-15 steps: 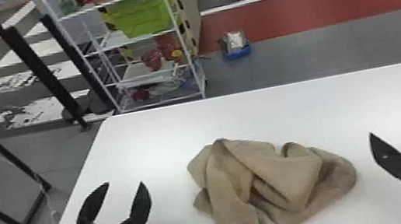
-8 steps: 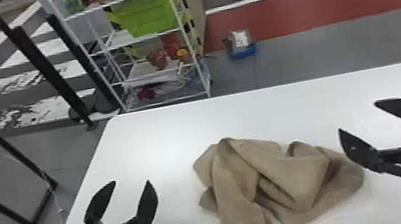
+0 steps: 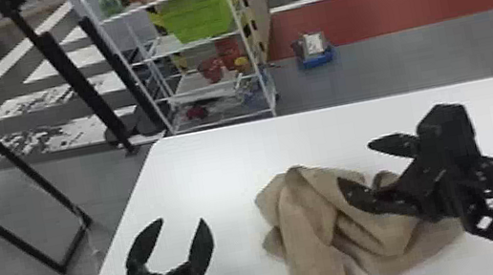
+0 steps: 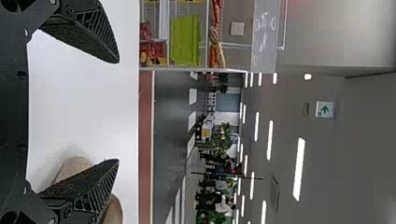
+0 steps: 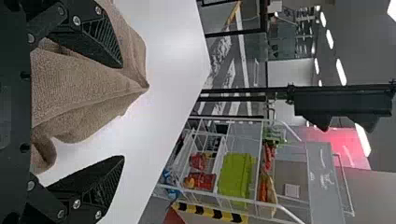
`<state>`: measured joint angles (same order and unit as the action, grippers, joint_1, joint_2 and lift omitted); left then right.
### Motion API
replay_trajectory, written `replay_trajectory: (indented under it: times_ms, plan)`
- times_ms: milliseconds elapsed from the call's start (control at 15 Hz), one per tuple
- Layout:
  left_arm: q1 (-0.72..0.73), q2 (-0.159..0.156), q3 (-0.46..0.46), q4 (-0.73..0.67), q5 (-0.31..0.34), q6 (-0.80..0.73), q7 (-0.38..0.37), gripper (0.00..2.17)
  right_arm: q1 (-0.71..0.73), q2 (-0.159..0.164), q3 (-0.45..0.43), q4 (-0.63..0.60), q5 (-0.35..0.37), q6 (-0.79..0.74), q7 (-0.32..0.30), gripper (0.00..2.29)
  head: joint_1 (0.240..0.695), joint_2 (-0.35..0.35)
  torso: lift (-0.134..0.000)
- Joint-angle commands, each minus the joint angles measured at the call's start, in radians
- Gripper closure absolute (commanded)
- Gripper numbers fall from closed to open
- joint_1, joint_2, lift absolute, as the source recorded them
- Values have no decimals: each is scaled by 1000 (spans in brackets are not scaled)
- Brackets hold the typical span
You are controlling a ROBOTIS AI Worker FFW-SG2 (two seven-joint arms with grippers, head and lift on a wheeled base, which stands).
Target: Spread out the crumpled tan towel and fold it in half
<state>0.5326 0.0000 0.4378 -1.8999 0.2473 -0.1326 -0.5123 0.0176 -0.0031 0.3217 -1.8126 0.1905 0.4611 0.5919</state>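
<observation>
Over the crumpled tan towel [image 3: 309,235] hangs the right hand [image 3: 355,162], fingers spread, nearer than the left hand [image 3: 181,219], which hangs spread to its left. From the right hand, the cloth lies below and leftward on the counter [image 3: 211,165], one long fold running nearward; a grab probably needs lowering. Far off, a blue tray [image 3: 318,60] holds a pale packet [image 3: 313,42].
</observation>
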Motion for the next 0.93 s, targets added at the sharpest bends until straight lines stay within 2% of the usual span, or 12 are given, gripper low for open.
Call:
replay_trajectory:
  times_ms: [0,200,400,733,867]
  plan:
    - [0,-3,-1,2,0,0,0,137,-79,4,37,111,0,8,-21,221,695,350,-124]
    - [-2,-3,-2,5,0,0,0,137,-145,4,79,197,-32,17,-17,282,695,350,-124]
    - [-2,-3,-2,5,0,0,0,137,-177,4,145,242,-25,29,-9,289,695,350,-124]
    - [0,-3,-1,8,1,0,0,137,-219,4,181,315,-19,54,-11,350,695,350,-124]
    - [0,-3,1,10,1,-3,0,137,-217,4,181,312,-26,54,-7,586,695,350,-124]
